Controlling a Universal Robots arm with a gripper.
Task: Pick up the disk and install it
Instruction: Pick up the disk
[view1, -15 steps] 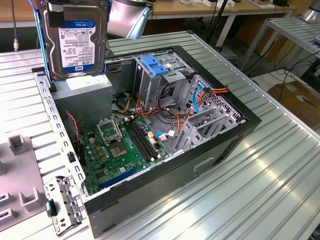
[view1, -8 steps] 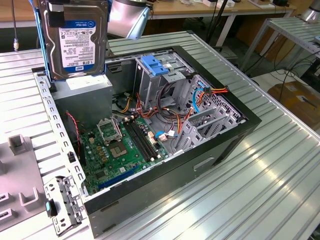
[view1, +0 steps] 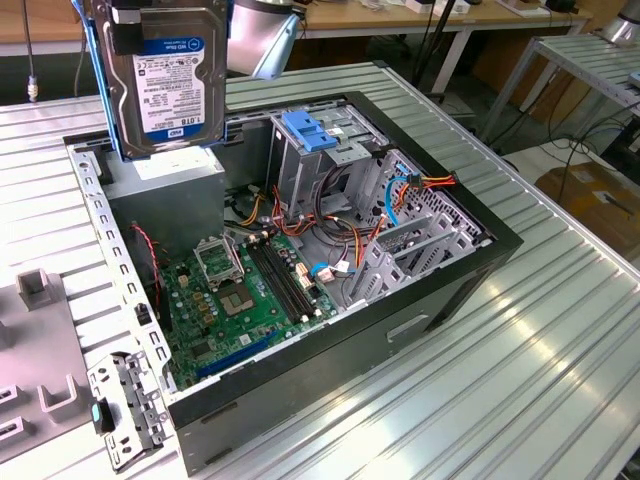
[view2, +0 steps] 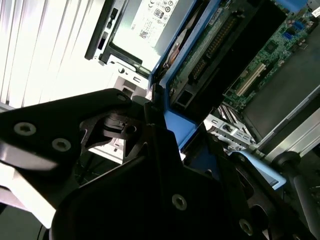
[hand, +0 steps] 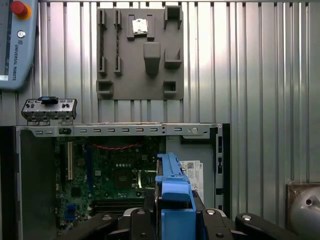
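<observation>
We see the pincer (hand: 175, 214) clamped on the disk (view1: 165, 85), pressing its flat faces from both sides. The disk hangs upright in the air, label facing out, above the grey power-supply box (view1: 165, 185) inside the open computer case (view1: 440, 290), toward the far edge of the desk (view1: 520, 400). We judge it dense, rigid and sensitive to knocks, with smooth metal faces that could slip. The plastic rail along its edges looks like the safer hold.
</observation>
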